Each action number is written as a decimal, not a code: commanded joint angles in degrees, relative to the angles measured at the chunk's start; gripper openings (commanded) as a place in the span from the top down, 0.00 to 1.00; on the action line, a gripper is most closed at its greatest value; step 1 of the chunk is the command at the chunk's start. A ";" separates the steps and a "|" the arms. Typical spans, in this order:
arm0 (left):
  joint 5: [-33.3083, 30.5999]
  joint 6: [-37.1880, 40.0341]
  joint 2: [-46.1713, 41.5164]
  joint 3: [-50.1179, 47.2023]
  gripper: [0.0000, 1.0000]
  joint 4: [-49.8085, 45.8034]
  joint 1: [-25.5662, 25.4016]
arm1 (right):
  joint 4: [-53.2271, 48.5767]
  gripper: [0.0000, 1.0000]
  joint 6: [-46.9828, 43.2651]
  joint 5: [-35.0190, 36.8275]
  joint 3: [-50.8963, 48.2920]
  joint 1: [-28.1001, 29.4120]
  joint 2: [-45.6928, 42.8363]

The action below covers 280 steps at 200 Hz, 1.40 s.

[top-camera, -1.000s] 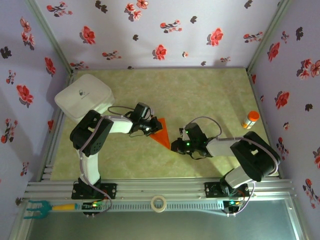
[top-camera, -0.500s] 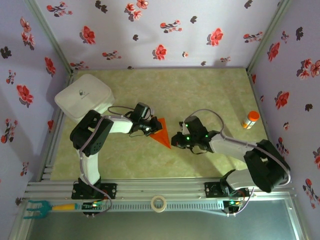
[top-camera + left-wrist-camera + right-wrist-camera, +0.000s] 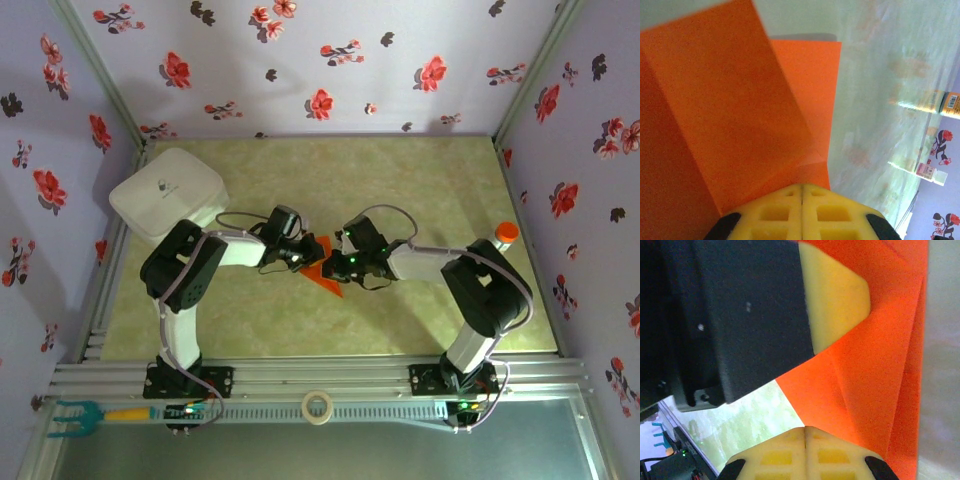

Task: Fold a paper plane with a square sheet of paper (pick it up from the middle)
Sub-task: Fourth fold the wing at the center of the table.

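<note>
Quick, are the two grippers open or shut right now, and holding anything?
Left gripper: shut, tips at the paper.
Right gripper: shut, tips at the paper too.

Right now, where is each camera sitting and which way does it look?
Top camera: above and behind the arms, looking down at the table; both arms show, left gripper and right gripper close together at the orange paper.
Left wrist camera: on the left arm, looking past its shut yellow fingers onto the creased paper.
Right wrist camera: on the right arm, looking past its shut fingers at the paper and the left gripper.
Shared: all three see the paper. Top and right wrist both see the left gripper.
</note>
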 commanded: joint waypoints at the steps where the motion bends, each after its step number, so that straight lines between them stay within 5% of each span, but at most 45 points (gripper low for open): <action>1: 0.23 0.56 1.41 -0.45 0.92 -1.28 -0.37 | -1.93 1.00 -1.85 0.40 2.23 0.68 0.86; 160: 0.21 0.51 1.67 -0.45 0.92 -1.29 -0.29 | 4.78 1.00 0.42 0.18 -5.34 -0.81 2.86; 280: -0.30 -0.32 2.41 -0.98 0.93 -1.10 0.26 | 2.15 0.99 -1.11 0.39 -13.79 -0.81 -4.18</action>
